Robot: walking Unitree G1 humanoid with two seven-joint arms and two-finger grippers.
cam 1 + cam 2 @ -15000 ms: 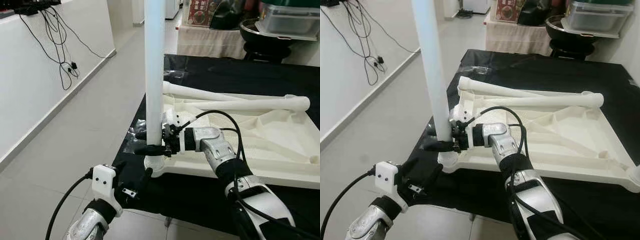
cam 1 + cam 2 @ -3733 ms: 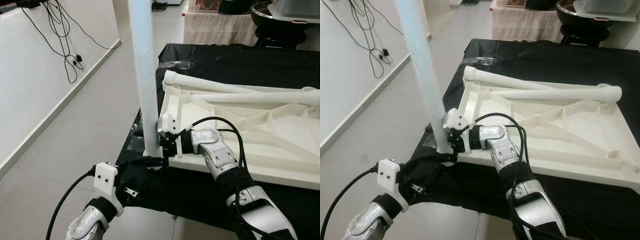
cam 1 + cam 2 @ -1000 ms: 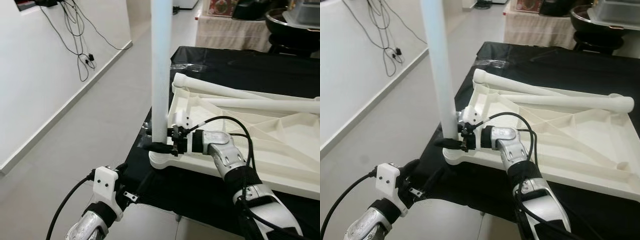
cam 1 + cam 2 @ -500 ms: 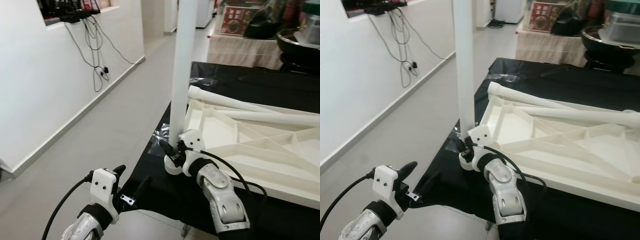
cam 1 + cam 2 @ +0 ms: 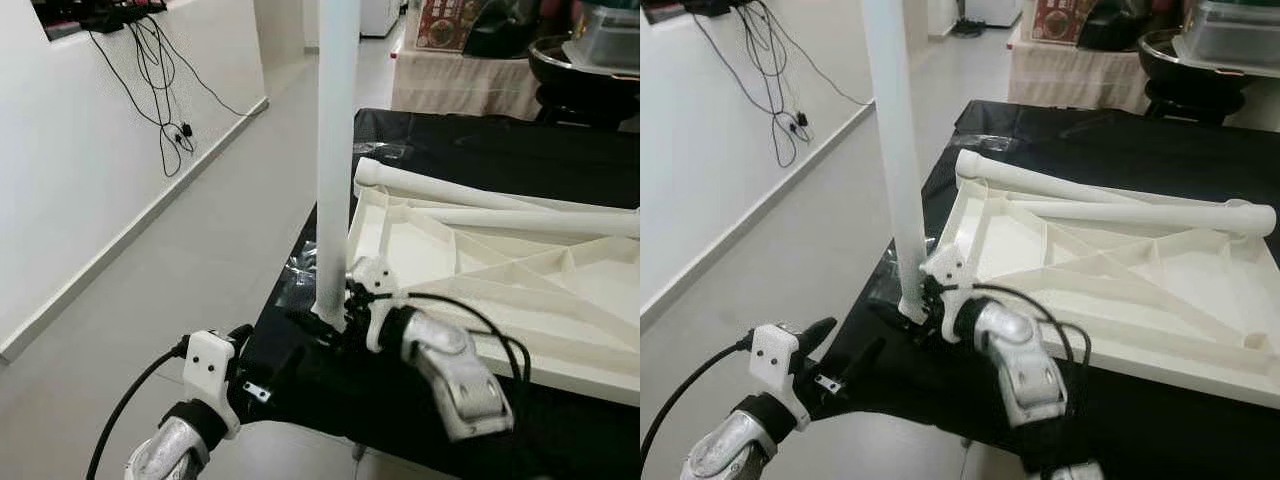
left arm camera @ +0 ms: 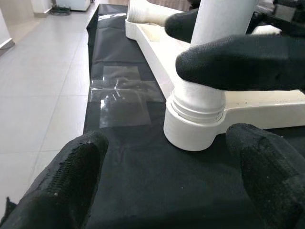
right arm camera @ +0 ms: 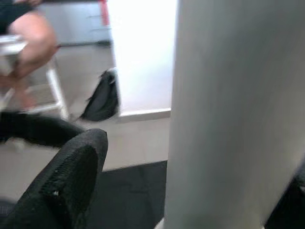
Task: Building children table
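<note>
Wall cables: black cords (image 5: 150,75) are hanging down the white wall at the far left, above the pale tiled floor (image 5: 180,270).
Left gripper (image 5: 262,368): it is hovering low off the near left corner of the black cloth-covered tabletop (image 5: 470,140), its two long black fingers (image 6: 62,186) spread apart and holding nothing; in the left wrist view they are framing the base of the leg without touching it.
Plastic film: a clear wrinkled sheet (image 6: 121,98) is lying flat on the black cloth just beside the corner socket.
Upright leg: a tall white plastic tube-shaped table leg (image 5: 335,150) is standing upright in the round corner socket (image 6: 193,129) of the panel, its threaded collar sitting at the socket's rim.
Right gripper (image 5: 335,322): it is reaching across to the bottom of the upright leg, its black fingers (image 6: 238,64) open around the tube just above the socket, one on each side.
Table panel: a large white ribbed plastic children's table top (image 5: 1110,270) is lying upside down on the black cloth, its near left corner at the tabletop's edge.
Spare legs: two more white tube legs (image 5: 1120,205) are lying across the far side of the panel, touching each other.
Background: a cloth-draped stand (image 5: 460,85) with a dark bowl (image 5: 580,65) and a clear lidded box (image 5: 610,25) is standing beyond the tabletop, well apart from it.
</note>
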